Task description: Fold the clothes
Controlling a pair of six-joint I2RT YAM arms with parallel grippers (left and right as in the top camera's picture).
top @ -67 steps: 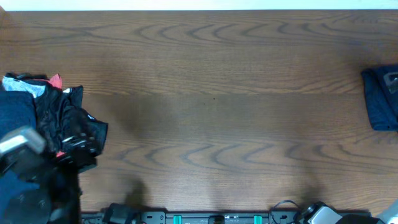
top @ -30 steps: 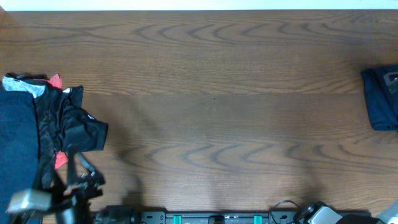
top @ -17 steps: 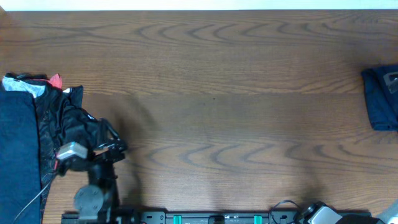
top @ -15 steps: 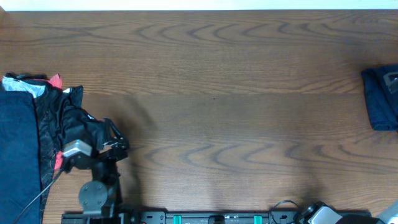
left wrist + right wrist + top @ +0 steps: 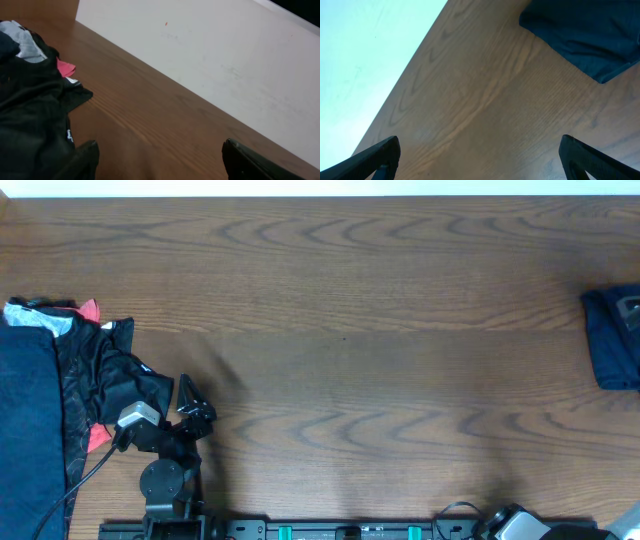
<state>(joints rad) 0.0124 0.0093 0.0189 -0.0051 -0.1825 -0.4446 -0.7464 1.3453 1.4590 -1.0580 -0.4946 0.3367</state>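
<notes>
Clothes [image 5: 60,380] lay heaped at the table's [image 5: 380,380] left edge in the overhead view: a plain navy garment [image 5: 25,420] running off the frame, and a black mesh garment [image 5: 115,375] with a red trim [image 5: 90,308] beside it. A second navy piece [image 5: 612,340] sat at the far right edge, where it had been before. The left gripper [image 5: 190,408], which two seconds earlier had been over the heap and then down by the near edge, had come round to the black garment's right side, a little further right than half a second ago. The heap itself looked unchanged. Bare wood stretched between the two lots of cloth and up to the far edge.

From the left wrist, the gripper's fingers [image 5: 82,160] stood wide apart with nothing between them. The black garment lay just beside the left finger, whether touching could not be told. Open tabletop ran ahead to the far edge, with a pale surface [image 5: 225,60] beyond it.

From the right wrist, the right gripper [image 5: 480,165] was likewise spread and empty above bare wood. The navy piece lay at the upper right, well clear of both fingers [image 5: 375,157]. The table's edge slanted along the upper left.
</notes>
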